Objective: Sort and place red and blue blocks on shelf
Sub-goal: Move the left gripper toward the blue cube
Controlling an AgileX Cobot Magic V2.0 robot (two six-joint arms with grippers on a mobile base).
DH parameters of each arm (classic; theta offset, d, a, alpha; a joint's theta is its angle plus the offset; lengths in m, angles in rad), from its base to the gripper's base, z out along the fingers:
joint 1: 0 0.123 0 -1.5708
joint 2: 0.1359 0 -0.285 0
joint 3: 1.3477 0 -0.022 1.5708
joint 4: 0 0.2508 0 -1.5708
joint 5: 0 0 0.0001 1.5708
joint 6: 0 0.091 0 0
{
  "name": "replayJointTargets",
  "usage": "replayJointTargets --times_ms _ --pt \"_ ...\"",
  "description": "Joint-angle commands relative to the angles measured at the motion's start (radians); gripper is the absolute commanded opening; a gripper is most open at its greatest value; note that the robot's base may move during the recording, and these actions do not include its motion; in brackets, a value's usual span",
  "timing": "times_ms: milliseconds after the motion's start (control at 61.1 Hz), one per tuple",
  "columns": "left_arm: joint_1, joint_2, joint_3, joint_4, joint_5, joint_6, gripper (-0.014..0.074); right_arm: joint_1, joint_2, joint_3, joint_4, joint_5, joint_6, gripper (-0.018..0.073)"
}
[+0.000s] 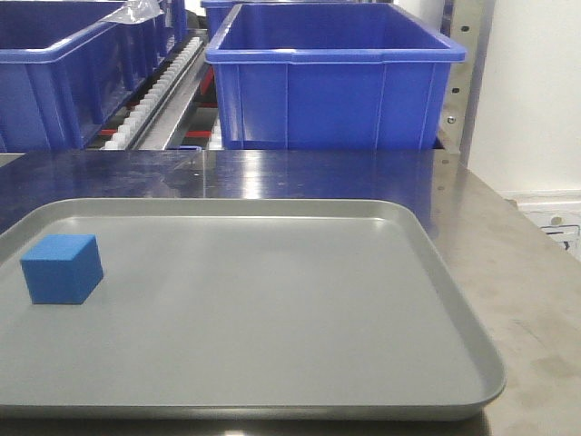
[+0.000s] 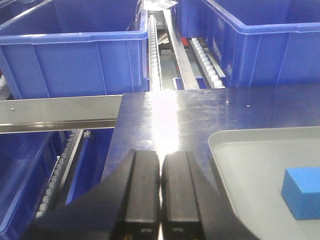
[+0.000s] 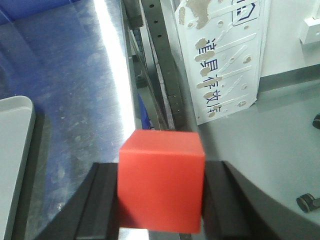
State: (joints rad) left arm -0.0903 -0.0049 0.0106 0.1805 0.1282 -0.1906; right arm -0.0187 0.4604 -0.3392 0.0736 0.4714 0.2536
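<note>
Right wrist view, nearest: right gripper [image 3: 161,202] clamped on the red block [image 3: 161,185], one black finger [image 3: 102,202] pressed to each side face. The block is held to the right of the grey tray [image 3: 15,150] and apart from it, over the right margin of the steel tabletop [image 3: 80,100]. Height above the surface cannot be judged.

Left wrist view: left gripper [image 2: 160,185] has its jaws together with nothing between them. It sits off the tray's left side, over bare tabletop.

Blue block [image 1: 62,268] rests flat on the tray, close to its left rim and about midway front to back. It is the only thing on the tray, and neither gripper touches it.

Beyond the tray's far rim there is a strip of glossy tabletop carrying a blue reflection.

Further back and to the tray's left is the shelf's flat front rail [image 2: 55,112], running horizontally.

Behind the tray, on the shelf, stands one large blue crate [image 1: 331,91] straight back, with a second crate [image 1: 54,82] back-left. White roller tracks [image 1: 168,86] run between them.

To the tray's far right is a perforated steel upright [image 3: 162,75], and beside it a white panel [image 3: 225,65] with printed characters, its surface patchy.
</note>
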Motion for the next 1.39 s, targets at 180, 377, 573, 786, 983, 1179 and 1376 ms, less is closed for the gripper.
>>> replayJointTargets --times_ms 180,377,573,786,983,1179,1376 --pt "0.002 0.034 -0.002 -0.011 -0.084 -0.005 0.0132 -0.005 0.002 -0.026 -0.004 -0.083 -0.007 0.0067" --pt "-0.010 0.244 -0.201 -0.031 -0.063 -0.005 0.0132 -0.005 0.002 -0.026 -0.004 -0.083 -0.007 0.0067" --pt "-0.023 0.561 -0.481 -0.031 0.113 -0.005 0.0132 -0.005 0.002 -0.026 -0.004 -0.083 -0.007 0.0067" --pt "-0.023 0.747 -0.580 -0.024 0.152 -0.005 0.0132 -0.005 0.002 -0.026 -0.004 -0.083 -0.007 0.0067" --pt "-0.037 0.822 -0.581 -0.058 0.144 -0.005 0.0132 -0.005 0.002 -0.026 -0.004 -0.083 -0.007 0.0067" --pt "-0.037 0.890 -0.581 -0.144 0.153 -0.005 0.0132 -0.005 0.002 -0.026 -0.004 -0.082 -0.007 0.0067" --pt "-0.037 0.955 -0.581 -0.144 0.153 -0.005 0.0132 -0.005 0.002 -0.026 -0.004 -0.082 -0.007 0.0067"
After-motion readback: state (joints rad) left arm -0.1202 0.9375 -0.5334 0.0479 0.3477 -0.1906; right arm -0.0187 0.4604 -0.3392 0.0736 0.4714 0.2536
